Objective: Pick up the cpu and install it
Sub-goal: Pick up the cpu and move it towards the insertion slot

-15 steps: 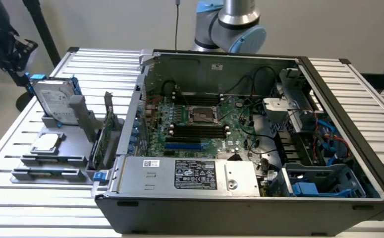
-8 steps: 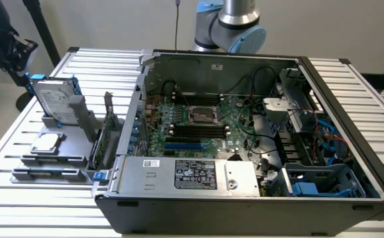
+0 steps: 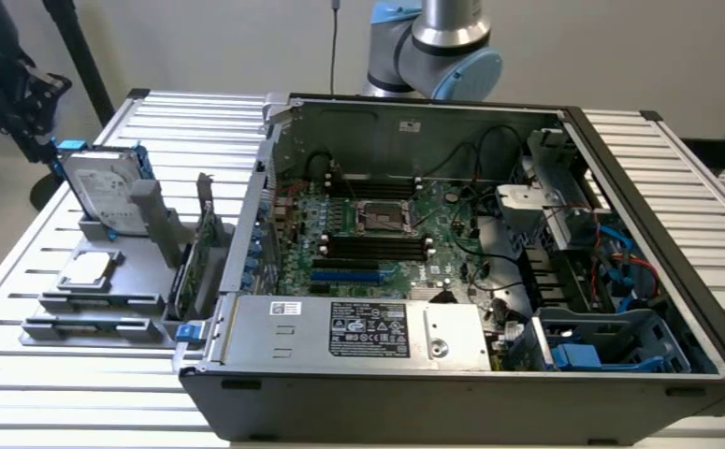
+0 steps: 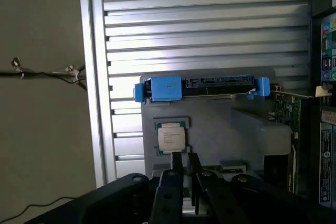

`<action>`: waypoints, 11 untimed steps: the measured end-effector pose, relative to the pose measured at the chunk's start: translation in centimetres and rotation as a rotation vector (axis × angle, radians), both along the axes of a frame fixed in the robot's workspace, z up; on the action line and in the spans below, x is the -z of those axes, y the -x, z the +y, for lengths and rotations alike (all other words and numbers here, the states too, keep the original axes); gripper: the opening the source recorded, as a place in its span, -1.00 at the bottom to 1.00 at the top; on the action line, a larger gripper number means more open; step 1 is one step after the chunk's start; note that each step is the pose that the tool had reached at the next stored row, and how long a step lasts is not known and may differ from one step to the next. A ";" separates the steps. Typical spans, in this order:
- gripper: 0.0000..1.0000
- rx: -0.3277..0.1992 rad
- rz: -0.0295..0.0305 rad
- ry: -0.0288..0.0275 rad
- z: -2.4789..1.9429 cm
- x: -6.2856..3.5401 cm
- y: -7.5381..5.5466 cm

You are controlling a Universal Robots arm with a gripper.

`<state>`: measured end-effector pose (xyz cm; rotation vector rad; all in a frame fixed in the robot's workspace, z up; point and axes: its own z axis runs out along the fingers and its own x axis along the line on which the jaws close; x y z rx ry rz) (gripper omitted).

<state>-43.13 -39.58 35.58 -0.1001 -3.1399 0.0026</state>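
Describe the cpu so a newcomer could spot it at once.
At the exterior view's left of the open computer case stands a grey holder. The cpu lies flat on it: a small silver square, much smaller than the upright hard drive.

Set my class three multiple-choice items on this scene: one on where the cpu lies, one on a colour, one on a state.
1. The cpu lies: A in the processor socket; B on the grey holder beside the case; C on the bare table.
2. The brackets on the hard drive are: A blue; B red; C yellow.
3. The case is: A closed; B upside down; C open, motherboard exposed.
Answers: 1 B, it rests on the holder, the gripper clear of it; 2 A, blue shows at both ends; 3 C, the motherboard is in plain sight.
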 end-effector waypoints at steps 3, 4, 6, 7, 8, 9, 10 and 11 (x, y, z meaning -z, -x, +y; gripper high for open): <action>-0.40 0.000 0.0000 0.0000 0.00 0.00 0.0; -0.29 0.000 0.0000 0.0000 0.00 0.00 0.0; -0.05 0.000 0.0001 0.0000 0.00 0.01 0.0; -0.05 0.000 -0.0001 -0.0001 0.00 0.07 0.0; 0.06 0.000 -0.0001 0.0000 -0.01 0.16 0.1; 0.06 0.000 0.0001 0.0001 -0.03 0.33 0.1; 0.18 0.000 0.0001 0.0001 -0.10 0.51 0.1; 0.30 -0.001 0.0003 0.0002 -0.29 0.68 0.1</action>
